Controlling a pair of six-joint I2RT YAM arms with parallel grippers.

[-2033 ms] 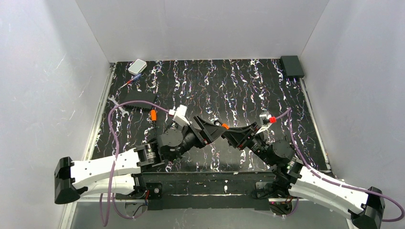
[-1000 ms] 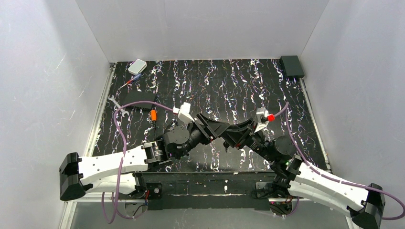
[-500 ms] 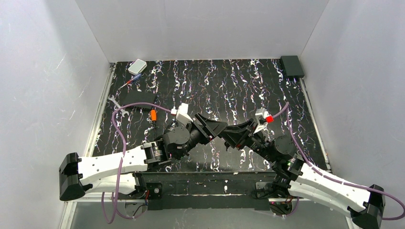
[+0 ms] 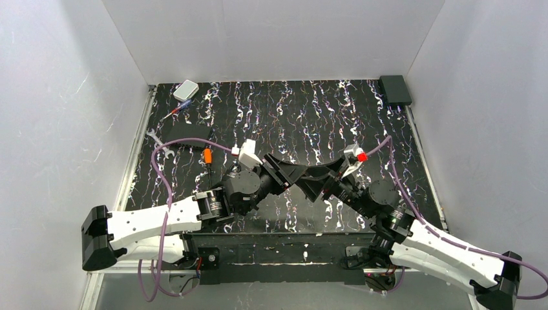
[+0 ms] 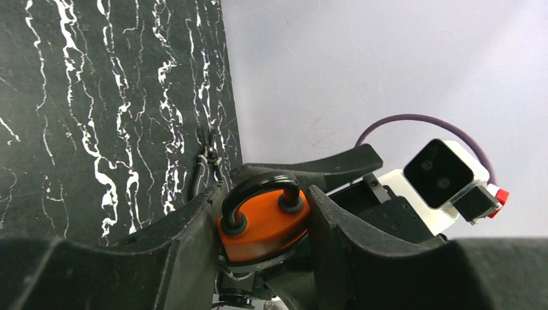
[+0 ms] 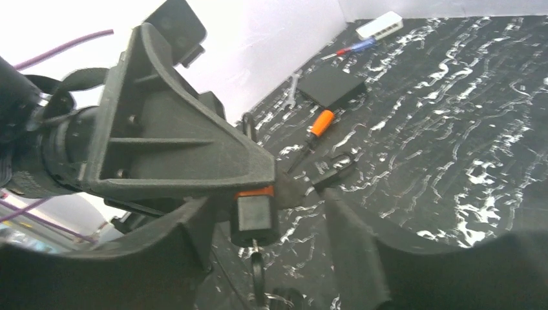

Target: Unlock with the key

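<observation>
My left gripper [image 4: 294, 173] is shut on an orange padlock [image 5: 265, 226] with a black shackle, one finger on each side of its body. In the right wrist view the padlock's black underside [image 6: 254, 223] faces the camera. The key [image 6: 257, 271], with a black head and a thin blade, sits in the keyhole and hangs below it with a ring. My right gripper [image 6: 273, 208] is open. Its fingers [image 6: 362, 245] stand wide on either side of the padlock and key and touch neither. In the top view the right gripper [image 4: 315, 181] meets the left tip to tip.
An orange-handled screwdriver [image 4: 207, 157] and a flat black box [image 4: 187, 134] lie left of the grippers. A wrench [image 4: 157, 141], a small screwdriver [image 4: 178, 110] and a white box [image 4: 185, 89] are at the far left. A black box [image 4: 395, 89] fills the far right corner.
Both grippers have stayed tip to tip. The left wrist has swung slightly and the right wrist has turned a little.
</observation>
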